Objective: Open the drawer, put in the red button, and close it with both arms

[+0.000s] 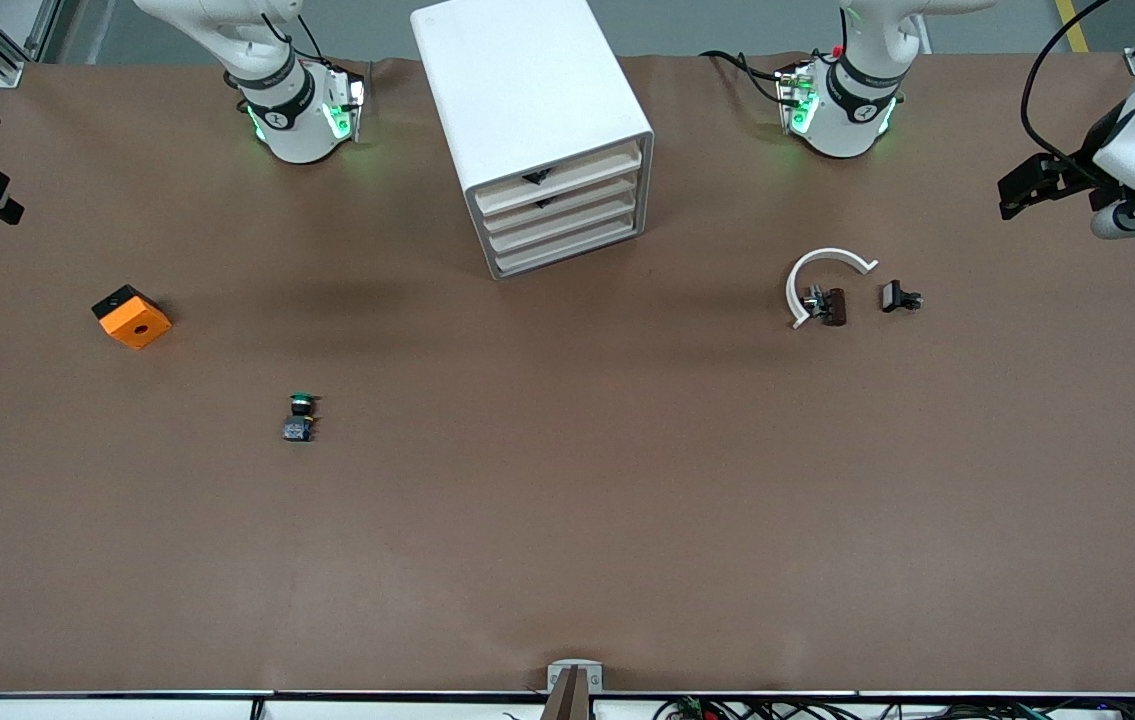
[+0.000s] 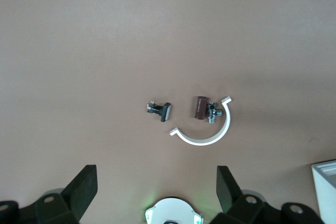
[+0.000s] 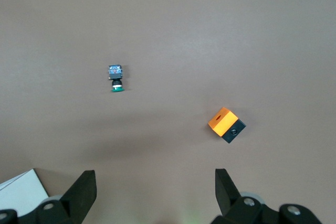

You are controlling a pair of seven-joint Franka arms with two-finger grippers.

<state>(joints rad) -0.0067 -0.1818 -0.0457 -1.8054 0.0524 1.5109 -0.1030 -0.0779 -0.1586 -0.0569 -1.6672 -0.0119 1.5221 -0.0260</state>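
Over table (image 1: 567, 560) ends | left gripper (image 2: 157, 184), right gripper (image 3: 156, 184): jaws apart, bodies cropped

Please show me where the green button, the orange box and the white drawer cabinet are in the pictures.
green button (image 1: 303, 401): front view, on its green cap.
orange box (image 1: 133, 318): front view, on its orange top face.
white drawer cabinet (image 1: 522, 80): front view, on its white top panel.

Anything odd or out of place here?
The only push-button in view has a green cap, not red. The drawer cabinet sits askew to the table edge, drawers shut. Nothing looks spilled or broken.
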